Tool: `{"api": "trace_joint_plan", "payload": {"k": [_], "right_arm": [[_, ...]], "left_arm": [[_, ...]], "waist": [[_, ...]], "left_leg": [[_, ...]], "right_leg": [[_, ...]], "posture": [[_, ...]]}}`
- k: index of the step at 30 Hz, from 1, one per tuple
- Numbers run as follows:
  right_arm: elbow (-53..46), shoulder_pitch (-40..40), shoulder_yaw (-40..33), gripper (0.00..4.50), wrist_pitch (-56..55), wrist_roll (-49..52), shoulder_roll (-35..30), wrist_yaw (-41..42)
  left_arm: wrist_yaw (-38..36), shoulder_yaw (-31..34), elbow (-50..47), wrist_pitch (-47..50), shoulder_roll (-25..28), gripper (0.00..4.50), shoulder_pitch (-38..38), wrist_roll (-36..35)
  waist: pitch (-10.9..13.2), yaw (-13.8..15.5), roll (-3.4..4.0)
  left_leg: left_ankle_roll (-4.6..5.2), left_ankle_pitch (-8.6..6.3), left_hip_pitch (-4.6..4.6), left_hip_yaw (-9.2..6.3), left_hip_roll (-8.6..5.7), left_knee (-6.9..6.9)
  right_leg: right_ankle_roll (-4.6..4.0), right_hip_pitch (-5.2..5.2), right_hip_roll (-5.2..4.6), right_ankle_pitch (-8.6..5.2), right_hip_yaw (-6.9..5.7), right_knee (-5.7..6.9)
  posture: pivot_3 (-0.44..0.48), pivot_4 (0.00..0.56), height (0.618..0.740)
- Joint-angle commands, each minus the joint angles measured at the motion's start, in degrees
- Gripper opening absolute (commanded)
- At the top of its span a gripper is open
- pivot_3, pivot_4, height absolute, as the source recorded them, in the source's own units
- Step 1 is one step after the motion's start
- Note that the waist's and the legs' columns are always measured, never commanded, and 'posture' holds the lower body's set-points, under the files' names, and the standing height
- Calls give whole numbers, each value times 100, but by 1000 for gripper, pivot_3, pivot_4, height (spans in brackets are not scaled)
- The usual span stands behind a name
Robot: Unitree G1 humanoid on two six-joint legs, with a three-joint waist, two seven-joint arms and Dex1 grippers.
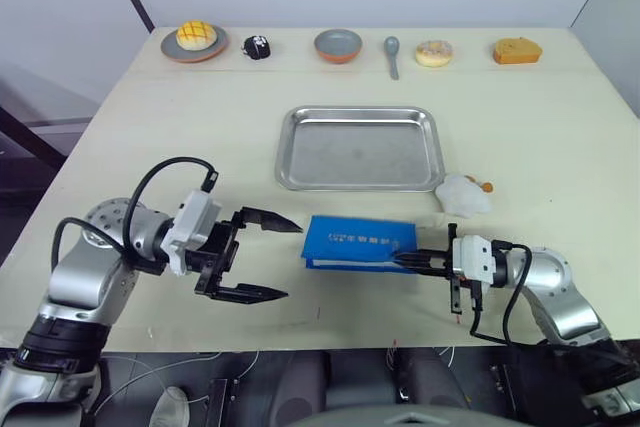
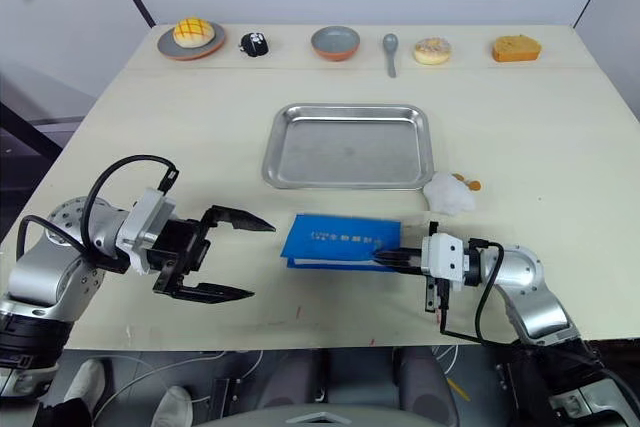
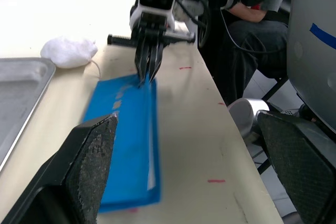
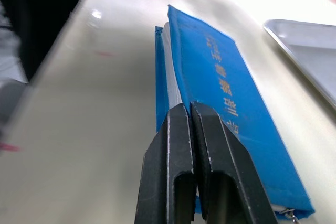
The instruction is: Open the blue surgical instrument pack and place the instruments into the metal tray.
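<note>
The blue surgical instrument pack (image 1: 360,241) lies flat and closed on the table, just in front of the metal tray (image 1: 360,152), whose bed is bare. The instruments are hidden. My right gripper (image 1: 404,260) is shut, its tips pinching the blue edge of the pack's right end (image 4: 210,66). My left gripper (image 1: 291,261) hangs open a short way left of the pack, its jaws wide apart and facing it. In the left wrist view the pack (image 3: 126,129) lies between my open fingers (image 3: 92,153), with the right gripper (image 3: 147,74) at its far end.
A white lump with orange bits (image 1: 462,192) sits right of the tray's front corner. Along the far edge stand a plate with a yellow bun (image 1: 195,40), a small black object (image 1: 257,47), a bowl (image 1: 338,44), a spoon (image 1: 392,52), a doughnut (image 1: 434,52) and an orange cake (image 1: 517,50).
</note>
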Motion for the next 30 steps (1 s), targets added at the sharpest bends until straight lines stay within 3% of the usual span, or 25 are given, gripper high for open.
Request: {"api": "trace_joint_plan", "payload": {"k": [1, 7, 13, 18, 21, 30], "right_arm": [[-536, 83, -169, 55, 641, 575, -284, 261], [-870, -14, -397, 55, 2169, 1461, -560, 128], [-462, -577, -417, 55, 3091, 1709, -459, 134], [-22, -1070, -427, 55, 3217, 1636, -277, 266], [351, -1340, -352, 55, 3058, 1443, -125, 413], [739, -1630, -354, 55, 2869, 1167, 169, 606]], "left_arm": [[-281, 200, -153, -140, 37, 4500, 71, -95], [-281, 226, -211, -181, 54, 4500, 335, -131], [-225, 79, 117, -494, -194, 4500, 302, 178], [-139, -114, 689, -825, -565, 4500, -39, 547], [108, -265, 1305, -1057, -1049, 4500, -515, 848], [158, -693, 2184, -1469, -1711, 4500, -1042, 1478]], "waist": [[0, 3, 0], [0, -5, -1], [0, -2, -2], [-1, 0, -1], [-2, 3, 1], [-4, -25, -2]], "left_leg": [[0, 0, 0, 0, 0, 0], [0, 0, 0, -1, 1, 0], [0, 0, 0, -1, 0, 0], [0, 0, -2, -7, 1, 0], [0, 0, 3, -5, 0, 2], [0, 0, 0, -33, 0, 3]], "right_leg": [[0, 0, 0, 0, 0, 0], [0, 0, 0, 0, 0, 0], [0, 0, 0, 0, -2, -1], [0, 0, 3, 0, -6, -3], [0, 5, 3, 1, -5, 0], [0, -1, 15, 1, -9, 8]], "posture": [[0, 150, 732], [0, 150, 732], [0, 150, 732], [0, 150, 732], [0, 150, 732], [0, 150, 732]]}}
